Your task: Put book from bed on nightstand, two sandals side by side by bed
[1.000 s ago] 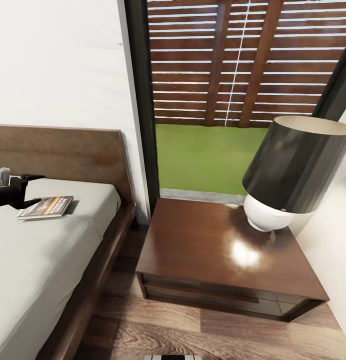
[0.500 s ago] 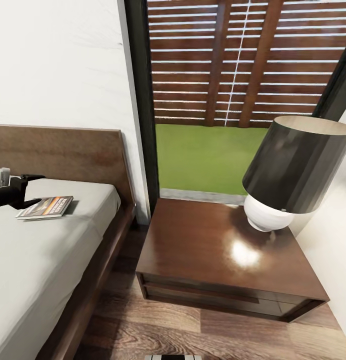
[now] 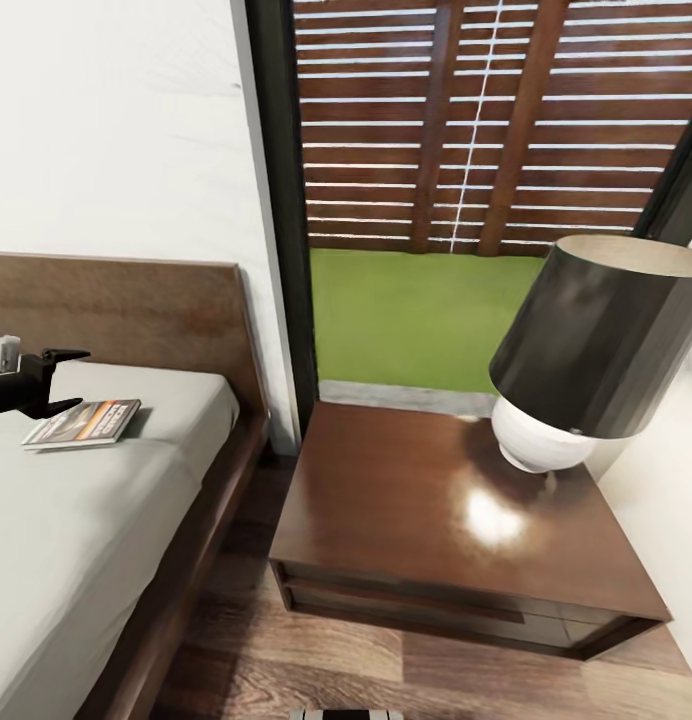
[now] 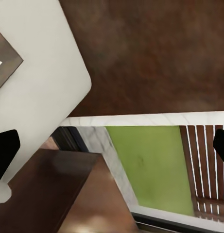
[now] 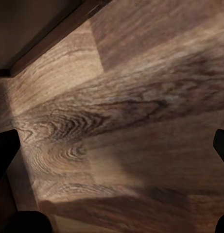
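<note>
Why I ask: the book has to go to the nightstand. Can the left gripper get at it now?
Not yet. The left gripper hangs open in the air, short of the book on the bed, with nothing between them.

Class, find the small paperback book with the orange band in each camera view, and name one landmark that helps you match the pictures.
Head view: the small paperback book lies on the grey-beige mattress at the left edge, beside the left gripper.
Left wrist view: a dark corner of the book shows at the left edge.
Right wrist view: wood-plank floor; the book is not in it.
Shared landmark: the glossy dark brown nightstand.
</note>
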